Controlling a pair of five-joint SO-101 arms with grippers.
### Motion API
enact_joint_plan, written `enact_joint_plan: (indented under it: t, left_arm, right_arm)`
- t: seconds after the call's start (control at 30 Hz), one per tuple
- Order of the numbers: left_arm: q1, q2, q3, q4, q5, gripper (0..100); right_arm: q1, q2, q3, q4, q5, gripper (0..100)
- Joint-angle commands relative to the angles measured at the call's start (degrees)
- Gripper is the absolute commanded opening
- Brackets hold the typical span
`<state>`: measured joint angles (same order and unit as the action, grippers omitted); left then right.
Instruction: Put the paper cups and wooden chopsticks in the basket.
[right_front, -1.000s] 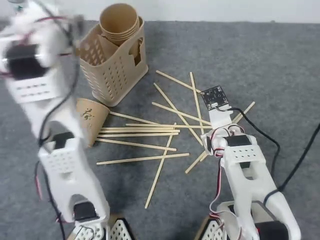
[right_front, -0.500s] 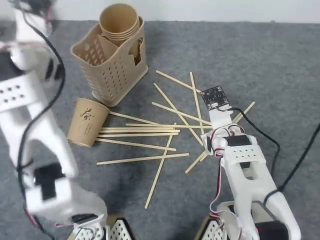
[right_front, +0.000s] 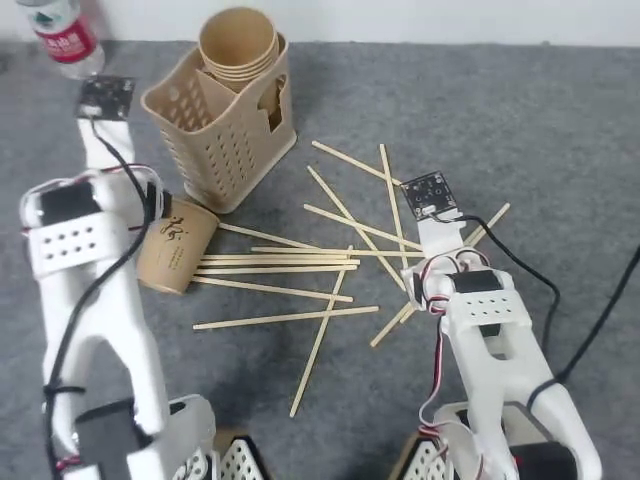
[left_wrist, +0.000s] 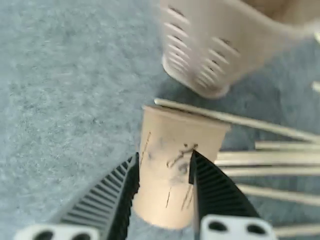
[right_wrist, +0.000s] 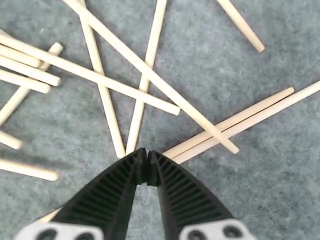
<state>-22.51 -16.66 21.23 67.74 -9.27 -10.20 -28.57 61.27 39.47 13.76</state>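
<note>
Left jaws straddle, part open, the tipped paper cup (left_wrist: 172, 170) at mid-left, poised to grip it for the basket (right_front: 225, 150); right jaws sit closed, empty, above scattered chopsticks (right_wrist: 148, 74)

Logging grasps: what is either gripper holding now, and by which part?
Nothing yet. The left gripper is open over the side of the lying paper cup; the right gripper is shut, empty, above the chopsticks.
</note>
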Motion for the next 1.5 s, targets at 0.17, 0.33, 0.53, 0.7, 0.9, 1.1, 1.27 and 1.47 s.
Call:
enact_joint_plan:
  t: [0.17,0.33,0.53,0.7,0.9,1.1,1.27,1.47]
  left_arm:
    - [3.3,-1.3,3.1,-9.0,9.1,16]
    - [7.1,1.3,7.9,-15.1,9.1,16]
    - [8.2,4.0,8.8,-19.1,9.1,16]
    - [8.0,5.5,8.7,-20.0,8.9,16]
    - [8.1,5.6,8.5,-21.9,9.1,16]
    - [8.3,5.8,9.5,-28.5,8.9,16]
    - [8.5,6.0,10.4,-29.0,6.9,16]
    - [8.2,5.9,13.8,-29.1,-0.1,16]
  right_arm:
    - [0.3,-1.8,-0.4,-0.7,-0.3,0.9]
    - [0.3,-1.8,-0.4,-0.7,-0.3,0.9]
    - [0.3,-1.8,-0.4,-0.7,-0.3,0.9]
    - [0.3,-1.8,-0.4,-0.7,-0.3,0.9]
    - [0.3,-1.8,-0.4,-0.8,-0.3,0.9]
    - [0.3,-1.8,-0.4,-0.8,-0.3,0.9]
    - [0.3,-1.8,-0.4,-0.8,-0.3,0.9]
    - [0.3,-1.8,-0.4,-0.7,-0.3,0.9]
